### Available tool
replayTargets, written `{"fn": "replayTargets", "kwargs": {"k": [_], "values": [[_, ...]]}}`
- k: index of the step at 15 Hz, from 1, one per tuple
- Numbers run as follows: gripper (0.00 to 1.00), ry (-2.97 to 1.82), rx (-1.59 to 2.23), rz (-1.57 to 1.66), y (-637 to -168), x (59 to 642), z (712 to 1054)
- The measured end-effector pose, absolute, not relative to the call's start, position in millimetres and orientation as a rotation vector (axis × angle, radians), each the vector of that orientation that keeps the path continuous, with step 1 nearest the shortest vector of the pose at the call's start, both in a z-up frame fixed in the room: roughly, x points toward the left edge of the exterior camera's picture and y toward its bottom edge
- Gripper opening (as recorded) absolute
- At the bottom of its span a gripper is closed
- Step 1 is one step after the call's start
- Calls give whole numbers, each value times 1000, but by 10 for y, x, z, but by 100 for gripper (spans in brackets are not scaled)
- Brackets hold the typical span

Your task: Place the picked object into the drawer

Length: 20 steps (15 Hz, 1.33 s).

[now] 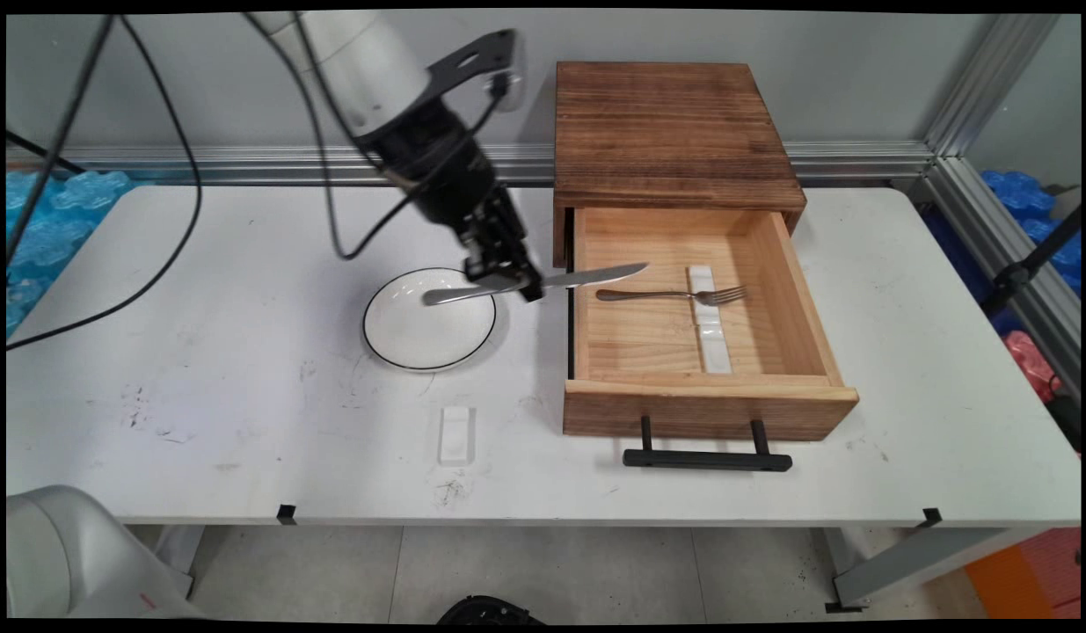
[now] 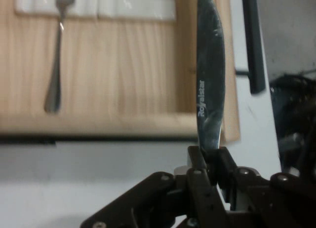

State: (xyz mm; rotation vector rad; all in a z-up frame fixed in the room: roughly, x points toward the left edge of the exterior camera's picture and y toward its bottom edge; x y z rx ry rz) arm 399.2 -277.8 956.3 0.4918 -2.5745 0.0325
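The hand (image 1: 518,283) was pinching a table knife (image 1: 543,283) near the middle of its length, fingers pressed against the metal from both sides. The knife lay roughly level in the grip: its handle end stuck out behind the hand over the white plate (image 1: 411,338), and its blade reached forward past the fingertips, across the left wall of the open wooden drawer (image 1: 798,290). In the hand view the knife (image 2: 210,90) rose straight up from between the fingers (image 2: 197,161), with the lettering "Royalstar" readable along the blade, its tip over the drawer's (image 2: 123,124) interior.

The plate, rimmed with a thin black line, sat on the desk (image 1: 244,396) just below and behind the hand. Ahead of the hand, inside the drawer, a fork (image 1: 670,294) lay with its tines resting across a white cutlery rest (image 1: 710,321); the hand view showed the same fork (image 2: 55,60) and the rest (image 2: 128,7) to the left of the blade. The drawer stood pulled out of a dark wooden cabinet (image 1: 670,132), its black handle (image 1: 705,457) at the near end. A second small white rest (image 1: 456,435) lay on the desk, well apart from the hand, on the near side of the plate
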Motion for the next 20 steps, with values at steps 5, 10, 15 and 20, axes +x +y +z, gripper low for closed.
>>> {"fn": "replayTargets", "kwargs": {"k": [5,10,15,20], "values": [[0,-2515,466,80,-3111,3613,9463],[0,-2504,430,102,-3365,3245,9304],[0,-2524,358,132,-3617,2818,9162],[0,-2530,349,149,-3797,2503,9019]]}}
